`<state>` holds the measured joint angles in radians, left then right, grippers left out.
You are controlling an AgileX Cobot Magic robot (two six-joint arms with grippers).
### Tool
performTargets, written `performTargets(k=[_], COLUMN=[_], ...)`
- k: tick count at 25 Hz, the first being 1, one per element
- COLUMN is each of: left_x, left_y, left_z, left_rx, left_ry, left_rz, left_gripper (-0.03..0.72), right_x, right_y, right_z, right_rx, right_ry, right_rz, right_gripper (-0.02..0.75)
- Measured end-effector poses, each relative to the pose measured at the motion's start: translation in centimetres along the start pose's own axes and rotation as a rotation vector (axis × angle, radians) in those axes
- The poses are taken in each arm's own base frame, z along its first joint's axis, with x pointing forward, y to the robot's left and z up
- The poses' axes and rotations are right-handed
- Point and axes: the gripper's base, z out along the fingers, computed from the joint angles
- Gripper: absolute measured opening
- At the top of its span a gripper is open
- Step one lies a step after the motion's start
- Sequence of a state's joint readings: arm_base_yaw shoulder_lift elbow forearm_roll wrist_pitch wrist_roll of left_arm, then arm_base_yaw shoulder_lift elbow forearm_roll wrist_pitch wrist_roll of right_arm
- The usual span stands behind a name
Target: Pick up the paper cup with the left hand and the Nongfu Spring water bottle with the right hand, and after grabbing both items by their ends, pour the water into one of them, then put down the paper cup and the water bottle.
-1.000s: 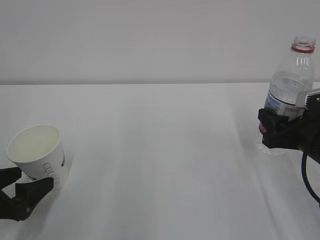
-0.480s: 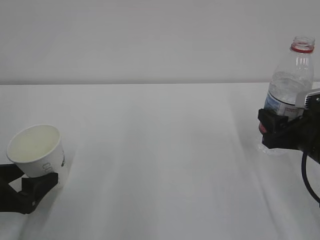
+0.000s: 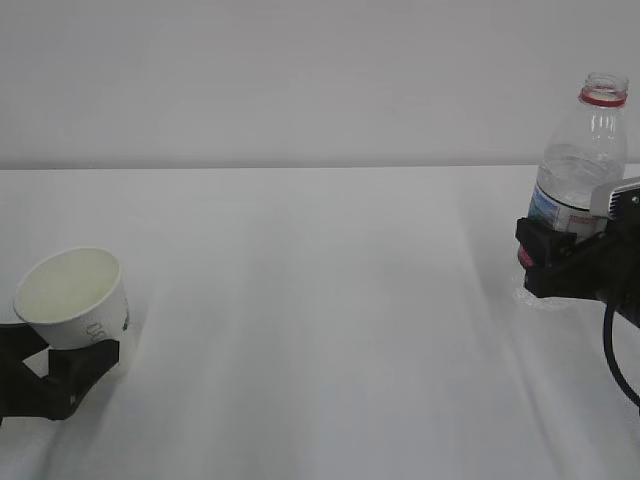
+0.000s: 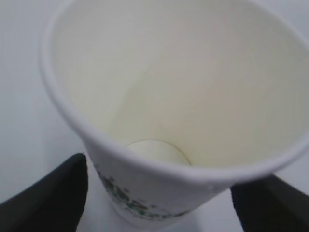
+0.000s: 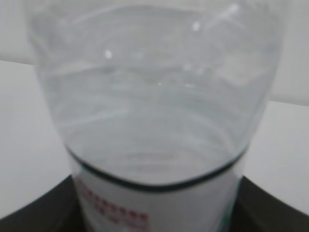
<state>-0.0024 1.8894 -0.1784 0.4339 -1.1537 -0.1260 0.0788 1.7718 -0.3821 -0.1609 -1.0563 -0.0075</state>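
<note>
Near left of the white table: the paper cup, mouth tipped toward the camera and slightly left, green logo and grey lettering on its side. The left hand sits low at the cup's base, its 2 black fingers spread wide, 1 on each side of the lower wall. Whether they press the cup cannot be told; the jaws stand apart. In the left wrist view, the cup's pale cream inside is empty.

Far right: the Nongfu Spring water bottle, upright, uncapped, red neck ring on top. The right hand is clamped on its lower body at the label, black fingers on both sides. The bottle's base meets the table.
</note>
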Motion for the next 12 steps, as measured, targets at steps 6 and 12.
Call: performTargets(k=[6, 12], left_x=[0.21, -0.47], left_y=[0.05, 0.3], left_z=[0.14, 0.79], left_rx=[0.001, 0.005], left_ry=[0.01, -0.02], left_rz=[-0.004, 0.011], left_gripper=[0.691, 0.691], right_x=[0.0, 0.0], right_y=[0.0, 0.0], right_z=[0.0, 0.0], right_rx=[0.0, 0.0], right_ry=[0.0, 0.0], right_rz=[-0.002, -0.004], right_gripper=[0.44, 0.44])
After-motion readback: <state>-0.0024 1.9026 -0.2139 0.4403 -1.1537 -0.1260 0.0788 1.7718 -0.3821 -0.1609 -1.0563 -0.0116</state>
